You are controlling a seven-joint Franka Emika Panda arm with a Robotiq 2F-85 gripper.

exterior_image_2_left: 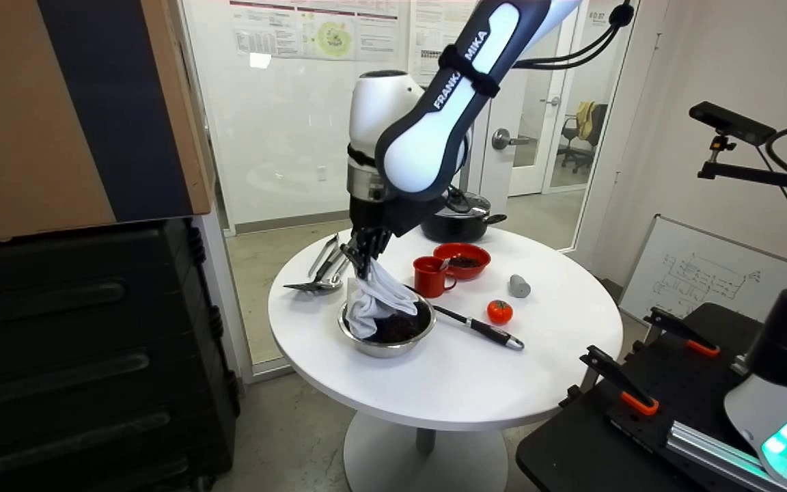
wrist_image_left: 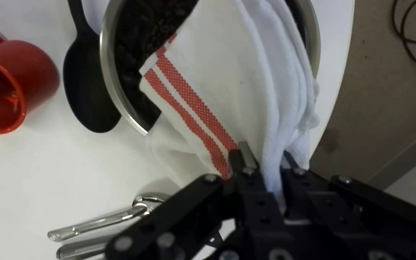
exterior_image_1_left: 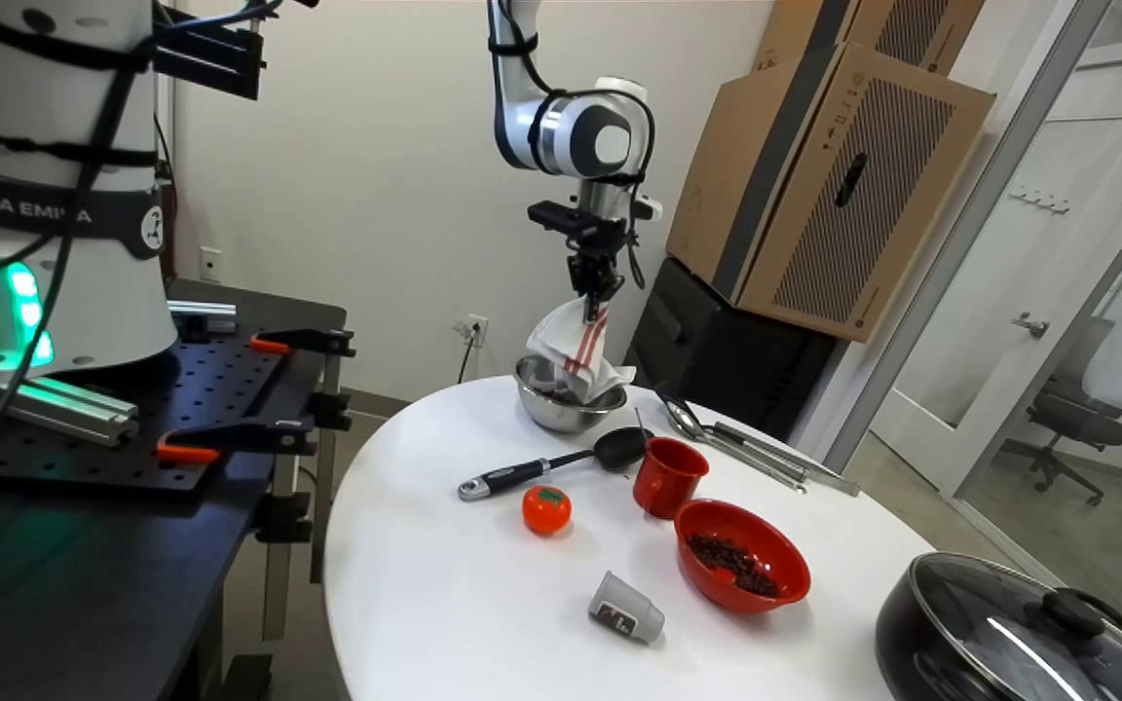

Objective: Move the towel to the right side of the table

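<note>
Towel (wrist_image_left: 226,79) is hanging from the gripper (wrist_image_left: 267,155), which is clamping a bunched fold at the wrist view's lower middle. Its loose end is dangling into the steel bowl (exterior_image_1_left: 553,414), centre of an exterior view. Too little lift before moving sideways could be tipping the bowl or spilling its dark contents (exterior_image_2_left: 397,329); a trailing corner might be catching the black spoon (wrist_image_left: 85,79), upper left of the wrist view. Fabric is looking white, creased, with paired red stripes slanting across.

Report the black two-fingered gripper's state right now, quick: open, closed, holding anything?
Gripper: closed, holding the red-striped white cloth towel.
</note>
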